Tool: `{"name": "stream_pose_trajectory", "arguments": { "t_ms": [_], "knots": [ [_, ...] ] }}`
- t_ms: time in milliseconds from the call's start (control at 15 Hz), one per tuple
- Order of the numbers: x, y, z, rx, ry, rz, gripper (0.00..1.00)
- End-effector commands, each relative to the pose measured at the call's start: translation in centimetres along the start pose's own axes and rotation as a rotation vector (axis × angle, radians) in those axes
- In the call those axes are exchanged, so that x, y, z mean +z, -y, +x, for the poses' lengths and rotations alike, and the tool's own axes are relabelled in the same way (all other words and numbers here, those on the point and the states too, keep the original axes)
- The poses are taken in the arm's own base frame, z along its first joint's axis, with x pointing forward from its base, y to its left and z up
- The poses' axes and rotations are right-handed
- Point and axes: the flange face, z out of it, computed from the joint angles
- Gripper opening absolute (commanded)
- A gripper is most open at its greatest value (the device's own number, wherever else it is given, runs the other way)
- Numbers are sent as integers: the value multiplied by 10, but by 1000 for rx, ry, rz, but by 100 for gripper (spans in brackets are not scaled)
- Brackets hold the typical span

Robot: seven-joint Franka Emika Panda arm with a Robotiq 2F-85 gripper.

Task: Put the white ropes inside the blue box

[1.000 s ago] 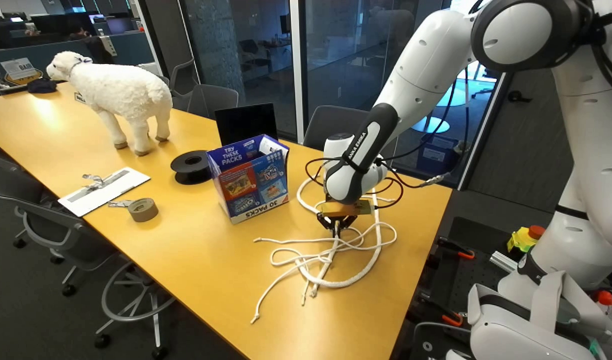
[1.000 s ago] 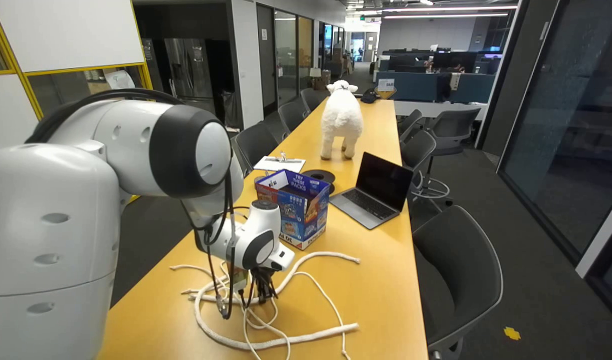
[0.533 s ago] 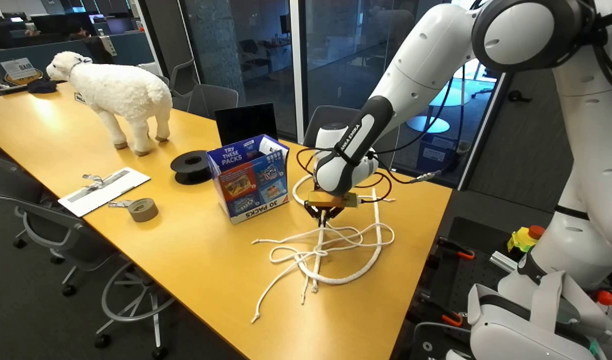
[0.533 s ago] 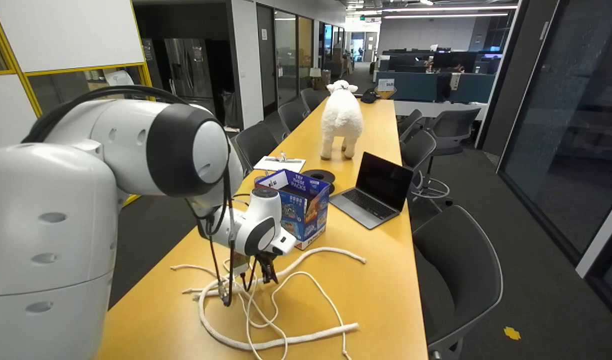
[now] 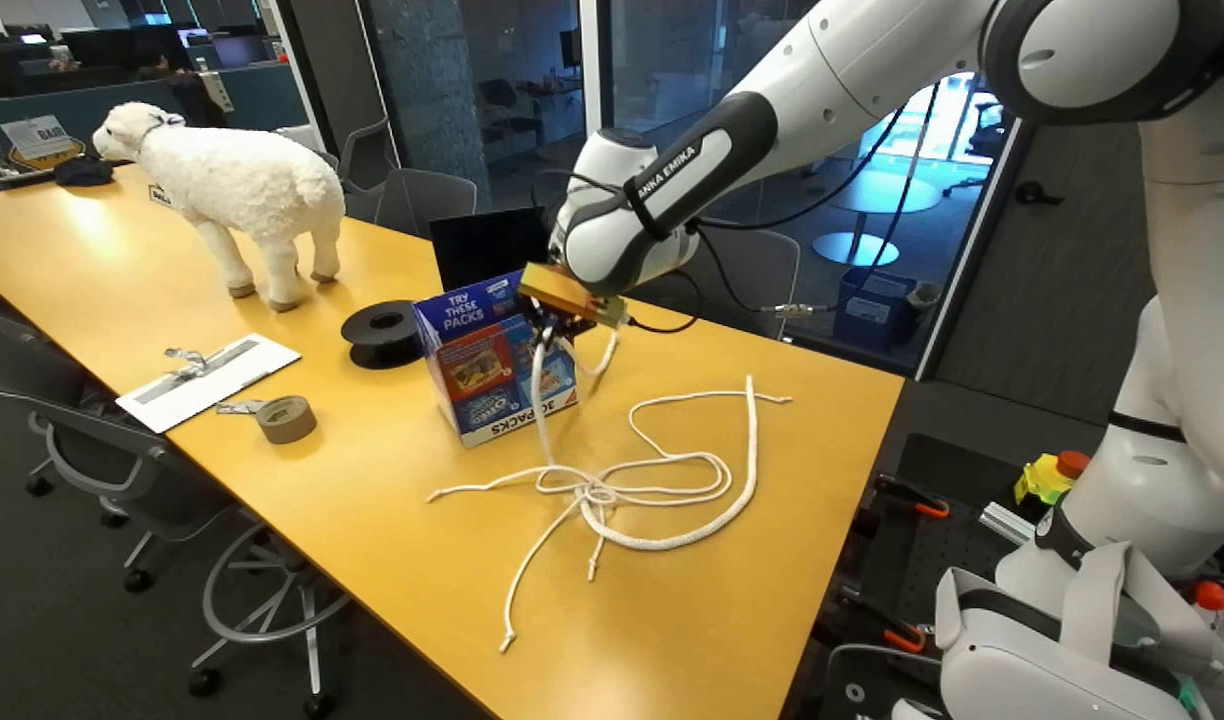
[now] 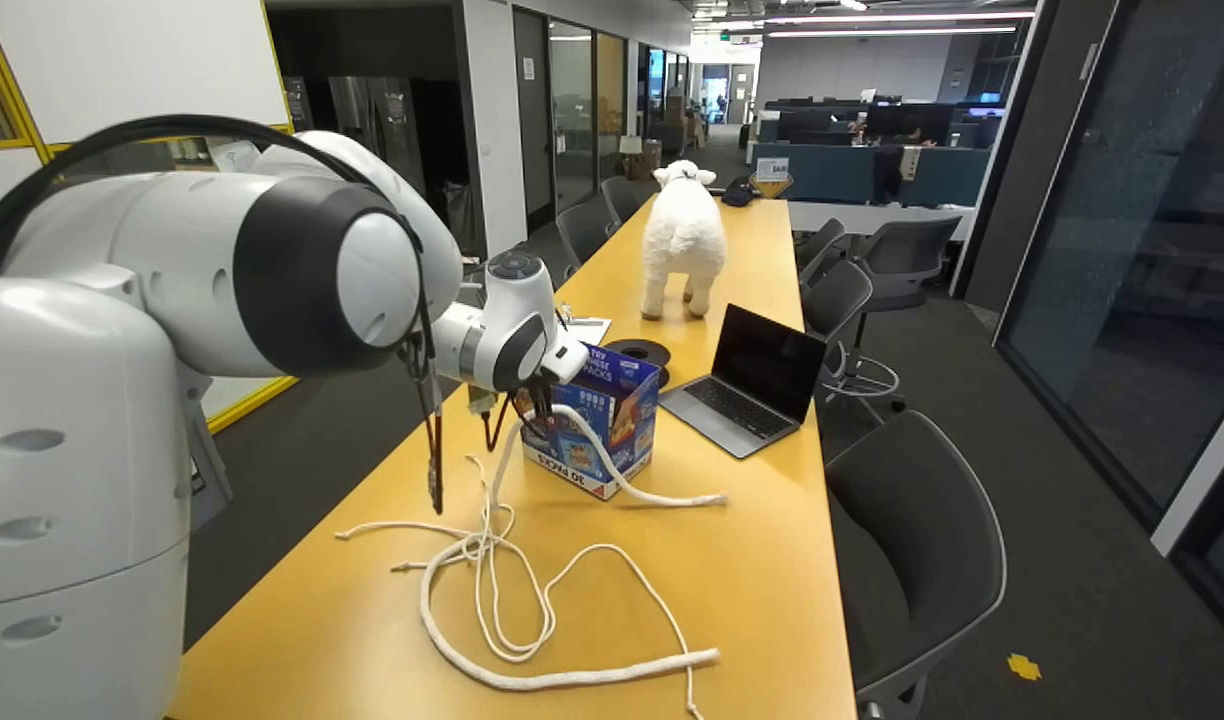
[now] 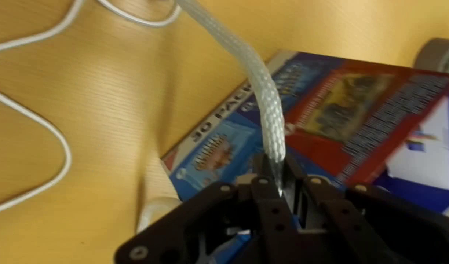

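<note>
- The gripper (image 7: 278,167) is clamped on a thick rope (image 7: 261,79), white and coarsely braided, which droops away on both sides: one run down to the smooth yellow table (image 5: 372,500), the other into a tangle.
- There, a second thick rope (image 5: 754,450) lies in a broad curve, crossed by thin white cords (image 7: 68,156) that loop loosely, small knots at some ends.
- The blue box (image 5: 477,365), printed cardboard with a red panel, stands upright and open-topped just beside the gripper; whether the two touch, I can't tell. Part of its inner wall shows white; what it holds I can't make out. The ropes I see are outside it.
- The white, rounded arm (image 5: 872,60) slants down over the table, fingers pointing downward.
- Near the box: a black spool (image 5: 372,332), an open laptop (image 6: 737,405), a brown tape roll (image 5: 287,425); beyond, a fleecy toy sheep (image 5: 232,185).
</note>
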Motion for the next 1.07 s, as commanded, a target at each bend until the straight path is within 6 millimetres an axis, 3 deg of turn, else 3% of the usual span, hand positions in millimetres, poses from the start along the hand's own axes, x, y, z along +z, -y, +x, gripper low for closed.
{"name": "stream_pose_trajectory", "arguments": {
  "t_ms": [0,200,533,733,1000],
  "knots": [
    [-50,71,25,68,-97,107,14],
    [-88,116,46,124,-156,170,14],
    [-154,171,68,201,-280,277,14],
    [-183,191,72,216,-366,339,14],
    [-203,213,65,230,-445,389,14]
  ]
}}
